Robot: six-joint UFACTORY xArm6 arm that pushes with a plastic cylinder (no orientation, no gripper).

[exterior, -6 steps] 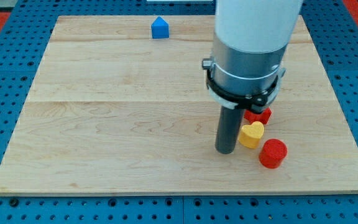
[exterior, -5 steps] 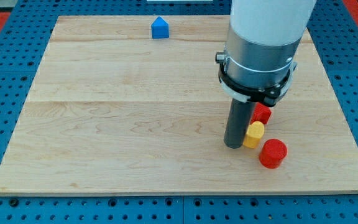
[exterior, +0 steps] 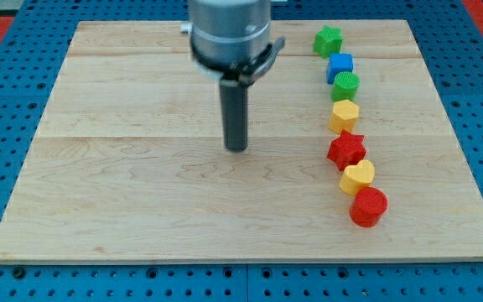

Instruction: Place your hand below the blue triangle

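My tip (exterior: 237, 149) rests on the wooden board (exterior: 124, 168), a little left of the middle. The rod rises to the grey collar of the arm (exterior: 229, 33) at the view's top. The blue triangle does not show in this frame; the arm's body covers the spot near the top edge where it stood in the earlier frames. My tip touches no block.
A column of blocks runs down the view's right: green star (exterior: 328, 40), blue cube (exterior: 340, 66), green round block (exterior: 345, 85), yellow hexagon (exterior: 345, 115), red star (exterior: 346, 150), yellow heart (exterior: 357, 177), red cylinder (exterior: 368, 206).
My tip has moved from beside the yellow heart at the lower right up and left to the board's middle. The arm now hides the blue triangle and uncovers the right column of blocks.
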